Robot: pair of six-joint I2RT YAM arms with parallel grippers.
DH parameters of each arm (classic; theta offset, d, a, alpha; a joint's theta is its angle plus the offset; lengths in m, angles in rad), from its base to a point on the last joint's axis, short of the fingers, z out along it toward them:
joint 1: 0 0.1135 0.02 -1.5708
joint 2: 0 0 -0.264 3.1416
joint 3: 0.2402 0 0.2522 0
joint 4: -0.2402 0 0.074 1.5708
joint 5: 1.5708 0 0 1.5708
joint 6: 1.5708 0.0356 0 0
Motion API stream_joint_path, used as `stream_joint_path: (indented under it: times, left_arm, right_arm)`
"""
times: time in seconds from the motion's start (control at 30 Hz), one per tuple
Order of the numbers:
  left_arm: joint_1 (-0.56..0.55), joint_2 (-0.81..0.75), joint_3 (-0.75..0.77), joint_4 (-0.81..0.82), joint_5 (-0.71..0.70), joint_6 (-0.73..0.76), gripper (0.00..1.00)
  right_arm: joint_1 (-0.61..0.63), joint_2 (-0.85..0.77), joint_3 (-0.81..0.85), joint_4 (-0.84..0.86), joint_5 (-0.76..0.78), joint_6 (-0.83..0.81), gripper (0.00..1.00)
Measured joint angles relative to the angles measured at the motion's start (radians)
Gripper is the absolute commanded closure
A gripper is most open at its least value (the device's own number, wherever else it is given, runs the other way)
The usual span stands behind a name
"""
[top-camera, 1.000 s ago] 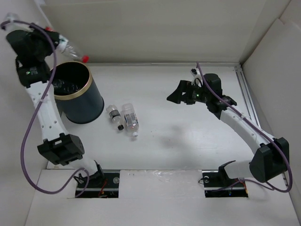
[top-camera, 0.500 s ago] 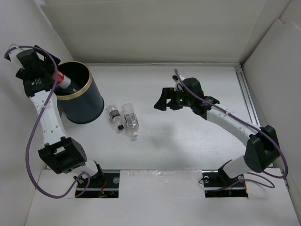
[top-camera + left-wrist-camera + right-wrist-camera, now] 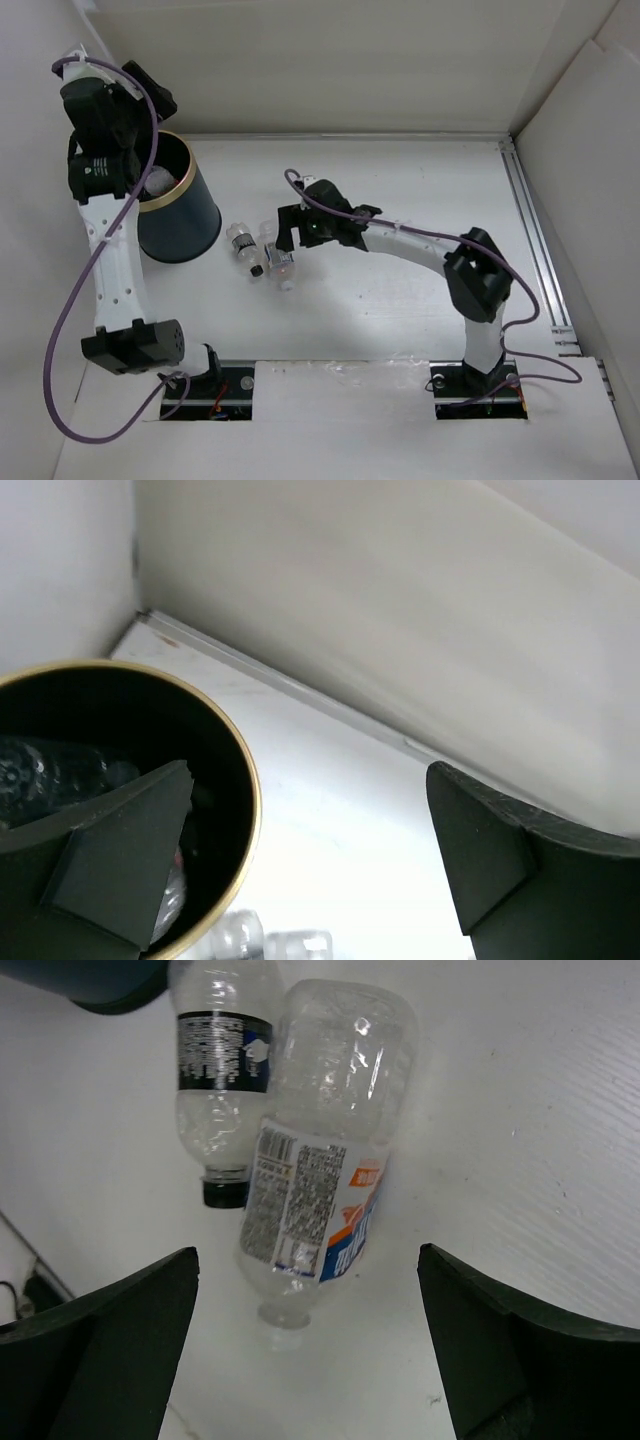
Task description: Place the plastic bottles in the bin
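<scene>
The bin (image 3: pixel 185 225) is a dark navy can with a gold rim (image 3: pixel 250 780), standing at the left of the table. Clear plastic bottles (image 3: pixel 40 770) lie inside it, one pale shape showing from above (image 3: pixel 160 182). My left gripper (image 3: pixel 150 130) hangs open over the bin's far edge with nothing between its fingers (image 3: pixel 308 780). Two more bottles lie side by side on the table: a black-labelled one (image 3: pixel 240 247) (image 3: pixel 222 1070) and a white-labelled one (image 3: pixel 278 258) (image 3: pixel 320 1160). My right gripper (image 3: pixel 290 232) hovers open just above the white-labelled bottle's neck (image 3: pixel 308 1255), apart from it.
White walls close in the table at the back, left and right. A metal rail (image 3: pixel 530 230) runs along the right side. The bin's side (image 3: pixel 100 985) stands close to the two lying bottles. Bare table lies right of the bottles.
My left gripper opened and the red-capped bottle it held went into the bin. The right arm swung left across the table to above the two lying bottles.
</scene>
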Motion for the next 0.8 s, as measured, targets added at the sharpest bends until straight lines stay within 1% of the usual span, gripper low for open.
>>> stream_joint_path:
  times: [0.1, 0.23, 0.4, 0.47, 0.5, 0.53, 0.6, 0.63, 0.67, 0.7, 0.73, 0.77, 0.8]
  left_arm:
    - [0.007, -0.078, -0.082, 0.005, 0.092, 0.020, 0.00]
    - [-0.009, -0.184, -0.213, 0.001, 0.176, 0.034, 0.00]
    - [-0.022, -0.272, -0.371, 0.008, 0.242, 0.047, 0.00]
    - [-0.022, -0.299, -0.433, 0.015, 0.254, 0.050, 0.00]
    - [-0.022, -0.310, -0.460, 0.014, 0.260, 0.050, 0.00]
    - [-0.022, -0.317, -0.480, 0.015, 0.266, 0.050, 0.00]
    - [-0.022, -0.320, -0.500, 0.016, 0.283, 0.050, 0.00]
    - [-0.022, -0.320, -0.507, 0.021, 0.294, 0.050, 0.00]
    - [-0.022, -0.320, -0.513, 0.026, 0.309, 0.050, 0.00]
    - [-0.022, -0.320, -0.520, 0.035, 0.325, 0.050, 0.00]
    - [-0.022, -0.320, -0.525, 0.045, 0.340, 0.049, 0.00]
    - [-0.022, -0.319, -0.531, 0.056, 0.356, 0.048, 0.00]
    - [-0.022, -0.316, -0.538, 0.072, 0.377, 0.045, 0.00]
  right_arm:
    - [0.017, 0.095, 0.062, -0.028, 0.030, 0.000, 0.06]
    - [0.054, 0.182, 0.132, -0.085, 0.084, 0.000, 0.06]
    - [0.095, 0.252, 0.209, -0.140, 0.142, -0.001, 0.05]
    - [0.106, 0.278, 0.237, -0.159, 0.165, -0.001, 0.08]
    - [0.108, 0.290, 0.247, -0.172, 0.179, -0.001, 0.11]
    - [0.109, 0.305, 0.259, -0.187, 0.194, 0.000, 0.18]
    - [0.109, 0.325, 0.269, -0.211, 0.234, -0.001, 0.20]
    - [0.108, 0.332, 0.267, -0.216, 0.257, 0.000, 0.22]
    - [0.108, 0.332, 0.267, -0.218, 0.275, 0.000, 0.29]
    - [0.108, 0.332, 0.264, -0.220, 0.289, 0.003, 0.38]
    - [0.107, 0.330, 0.257, -0.214, 0.297, 0.008, 0.53]
    - [0.103, 0.323, 0.248, -0.209, 0.306, 0.012, 0.74]
    - [0.101, 0.308, 0.235, -0.203, 0.309, 0.014, 0.79]
